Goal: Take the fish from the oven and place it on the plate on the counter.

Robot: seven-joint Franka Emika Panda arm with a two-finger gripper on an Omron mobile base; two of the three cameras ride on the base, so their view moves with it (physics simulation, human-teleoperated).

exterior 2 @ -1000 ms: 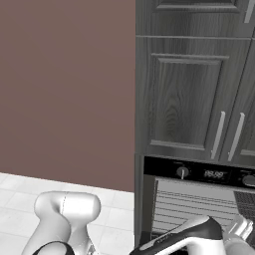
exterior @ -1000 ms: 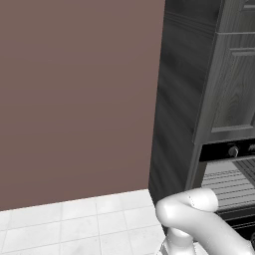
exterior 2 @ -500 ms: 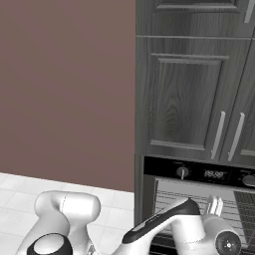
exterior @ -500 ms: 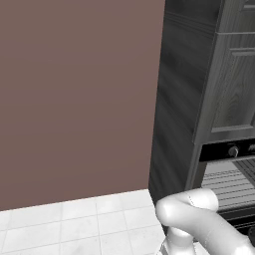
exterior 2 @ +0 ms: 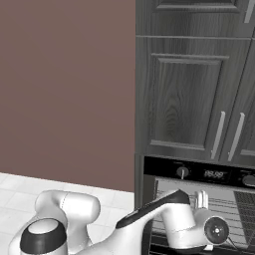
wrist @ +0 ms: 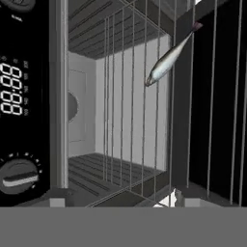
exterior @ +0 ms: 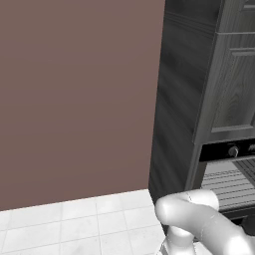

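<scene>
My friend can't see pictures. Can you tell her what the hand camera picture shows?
A small silvery fish lies on a wire rack inside the open, pale-walled oven. The picture is rolled sideways, so the rack wires run up and down. The oven's black control strip, with glowing white digits and a round knob, runs along the left edge.

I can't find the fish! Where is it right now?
In the hand view, the fish is at the upper right, inside the open oven, lying on a wire rack above the pale oven floor.
</scene>
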